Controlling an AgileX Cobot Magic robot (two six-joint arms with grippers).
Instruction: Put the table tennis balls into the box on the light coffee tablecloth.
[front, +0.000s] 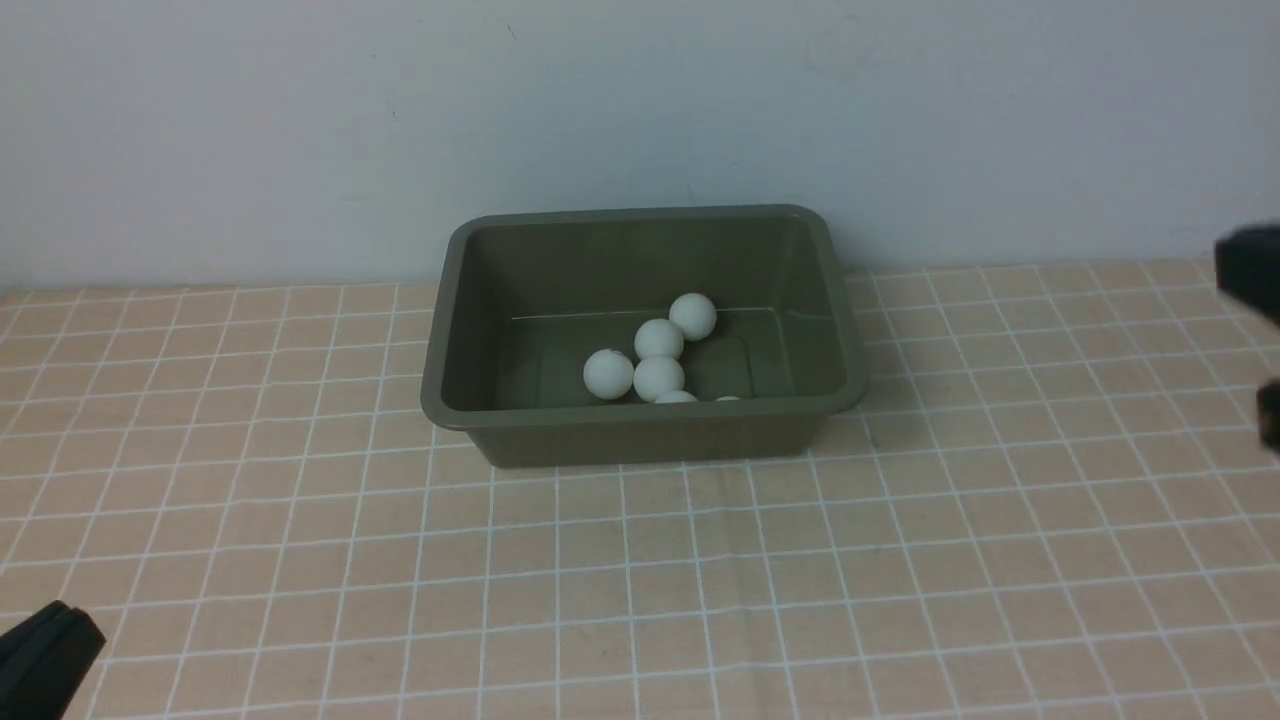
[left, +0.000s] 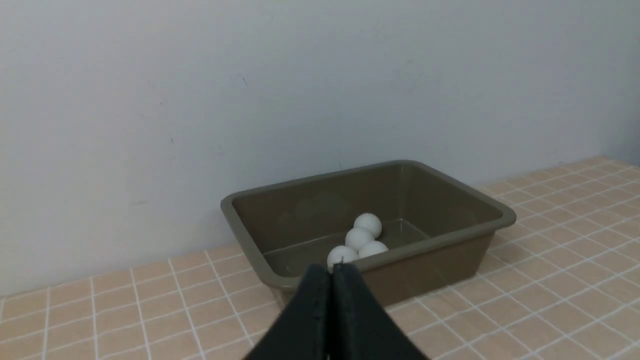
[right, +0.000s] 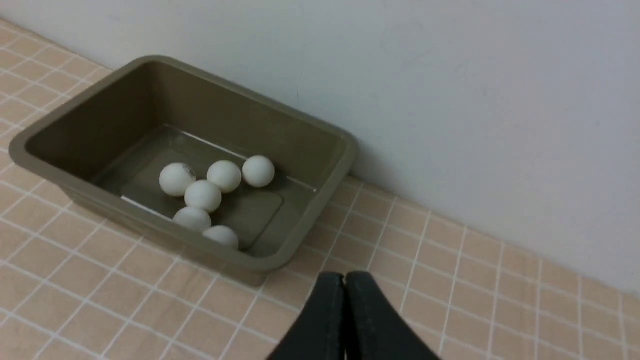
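- All 6 table tennis balls (right: 203, 195) lie clustered inside the box (front: 640, 436).
- The box rests on the light coffee tablecloth (front: 700, 580), close to the wall (front: 300, 130).
- The left gripper (left: 332, 272) and right gripper (right: 344, 281) are both clenched and empty, apart from the box.

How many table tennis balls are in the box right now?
6, all inside the box: four clustered mid-floor, two against the near wall. None shows on the tablecloth.
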